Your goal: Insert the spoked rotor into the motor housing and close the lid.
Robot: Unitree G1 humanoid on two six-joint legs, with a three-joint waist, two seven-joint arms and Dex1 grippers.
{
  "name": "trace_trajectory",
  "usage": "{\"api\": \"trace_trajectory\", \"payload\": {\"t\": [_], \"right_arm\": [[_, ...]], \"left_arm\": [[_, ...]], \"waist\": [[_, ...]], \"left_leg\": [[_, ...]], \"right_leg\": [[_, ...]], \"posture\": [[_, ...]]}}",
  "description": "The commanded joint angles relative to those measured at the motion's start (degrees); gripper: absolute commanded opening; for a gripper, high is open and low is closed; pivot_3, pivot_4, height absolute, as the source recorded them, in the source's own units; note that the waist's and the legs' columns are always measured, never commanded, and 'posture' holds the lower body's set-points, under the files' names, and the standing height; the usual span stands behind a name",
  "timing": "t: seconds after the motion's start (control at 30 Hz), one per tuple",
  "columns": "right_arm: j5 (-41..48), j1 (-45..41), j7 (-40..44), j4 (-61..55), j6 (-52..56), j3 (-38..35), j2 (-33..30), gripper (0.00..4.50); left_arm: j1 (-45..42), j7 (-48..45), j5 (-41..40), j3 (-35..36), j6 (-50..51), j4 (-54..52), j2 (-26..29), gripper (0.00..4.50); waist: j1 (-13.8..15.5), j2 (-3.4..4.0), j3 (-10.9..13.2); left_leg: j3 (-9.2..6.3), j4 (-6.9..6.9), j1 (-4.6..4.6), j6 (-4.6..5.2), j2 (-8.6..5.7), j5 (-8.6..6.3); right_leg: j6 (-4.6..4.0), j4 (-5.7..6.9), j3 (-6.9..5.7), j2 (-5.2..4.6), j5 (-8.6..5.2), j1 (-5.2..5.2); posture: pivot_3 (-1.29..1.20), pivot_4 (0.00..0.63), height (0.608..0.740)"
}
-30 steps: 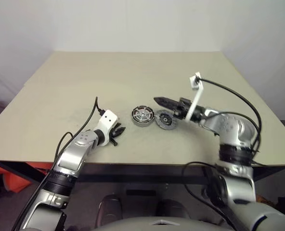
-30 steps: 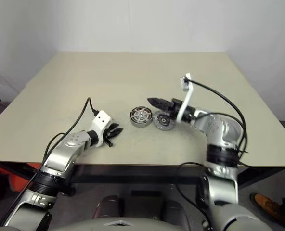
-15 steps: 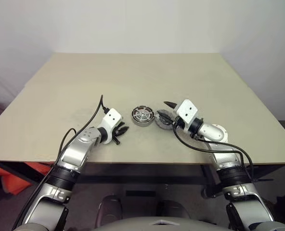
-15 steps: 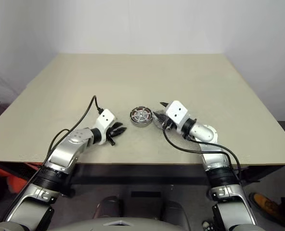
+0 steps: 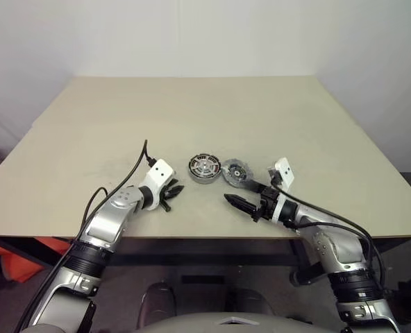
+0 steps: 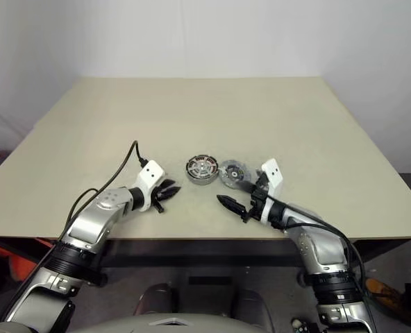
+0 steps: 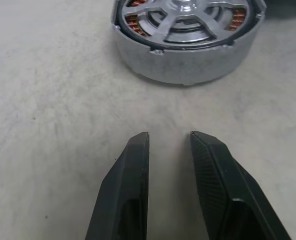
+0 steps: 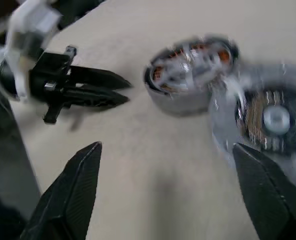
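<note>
The flat beige table [image 5: 191, 111] carries a round silver metal housing with copper windings [image 5: 205, 168] beyond the left gripper [image 5: 172, 193], a dull grey notched disc [image 5: 236, 172] touching it beyond the right gripper [image 5: 241, 196].

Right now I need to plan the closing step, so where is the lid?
The lid lies flat on the table, just right of the motor housing, beyond the right gripper.

Motor housing [image 7: 188, 37]: far rim cut off by the left wrist view's edge. Second disc [image 8: 268, 120] beside it: smeared by blur in the right wrist view, its edge detail and make too unclear to tell.
</note>
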Motion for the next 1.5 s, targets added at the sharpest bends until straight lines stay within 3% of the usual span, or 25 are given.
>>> {"api": "trace_trajectory", "payload": {"t": [0.03,0.27,0.53,0.93,1.27,1.5], "right_arm": [[6.23,-1.88,-2.78,-0.13,10.75,-3.54,0.22,4.47],[12.77,-9.50,-13.77,6.39,25.95,-11.82,4.68,4.47],[14.27,-16.97,-27.26,10.33,29.51,-20.19,11.35,4.47],[13.56,-20.55,-30.41,11.21,21.04,-21.57,13.80,4.47],[18.55,-24.23,-29.76,8.70,25.09,-21.02,15.44,4.47],[19.96,-26.81,-30.90,6.13,26.71,-17.43,19.98,4.47]], "left_arm": [[-0.62,-0.29,0.27,0.35,-0.18,-2.58,0.69,1.40],[-0.53,-0.05,0.43,0.49,0.39,-3.23,0.99,1.40],[0.01,0.32,0.60,0.66,1.07,-4.26,0.94,1.40],[0.43,0.58,0.82,0.65,1.46,-4.89,0.93,1.40],[-0.04,0.78,1.10,0.99,0.94,-3.70,1.03,1.40],[-0.28,1.48,1.09,1.65,0.76,-3.33,0.95,1.40]], "waist": [[-0.01,0.00,0.00],[-0.05,0.02,-0.02],[-0.11,0.06,-0.04],[0.00,0.07,-0.04],[-0.05,0.07,-0.04],[-0.08,0.07,-0.04]], "left_leg": [[0.00,0.00,0.07,-0.01,-0.01,0.00],[-0.30,0.00,0.42,-0.06,-0.01,0.03],[-0.49,-0.07,0.39,-0.23,-0.02,0.13],[-0.37,-0.94,0.24,-0.89,-0.12,0.52],[0.05,-0.98,0.25,-0.89,-0.10,0.52],[0.06,-1.00,0.25,-0.91,-0.08,0.53]], "right_leg": [[0.01,0.00,0.00,0.00,0.00,0.07],[0.03,-0.03,0.01,0.00,-0.02,0.30],[0.03,0.00,0.00,0.00,-0.01,0.21],[-0.03,-0.04,0.01,0.00,-0.03,-0.24],[-0.07,-0.04,0.02,0.01,-0.05,-0.28],[-0.07,-0.03,0.03,0.01,-0.05,-0.31]], "posture": [[0.00,0.000,0.740],[0.00,0.000,0.740],[0.00,0.000,0.740],[0.00,0.000,0.740],[0.00,0.000,0.740],[0.00,0.000,0.740]]}}
